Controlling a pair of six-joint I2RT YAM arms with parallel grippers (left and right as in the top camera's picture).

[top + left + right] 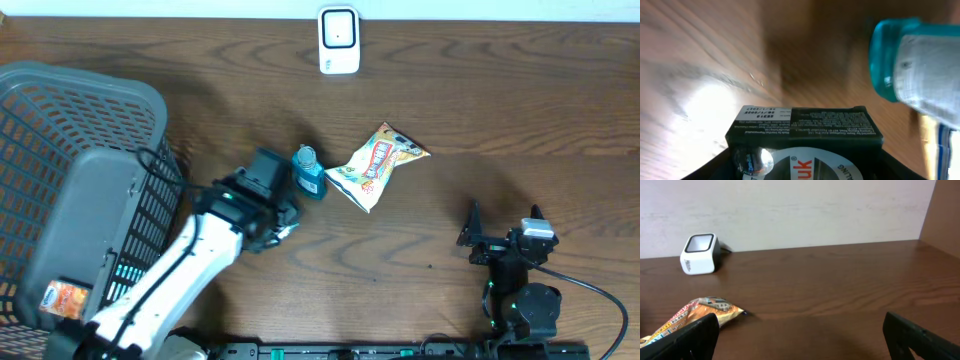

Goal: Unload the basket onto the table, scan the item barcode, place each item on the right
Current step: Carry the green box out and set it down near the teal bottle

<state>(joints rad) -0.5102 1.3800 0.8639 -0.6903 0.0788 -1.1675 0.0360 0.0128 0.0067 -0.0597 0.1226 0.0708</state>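
A black box with small white print and a round white label sits between the jaws of my left gripper, which is shut on it. In the overhead view the box is left of centre, right beside a small blue bottle. The bottle looms at the upper right of the left wrist view. The white barcode scanner stands at the table's far edge, also seen in the right wrist view as the scanner. My right gripper rests open and empty at the front right.
An orange snack bag lies right of the bottle; the right wrist view shows the bag at its lower left. A grey plastic basket fills the left side, with an orange packet inside.
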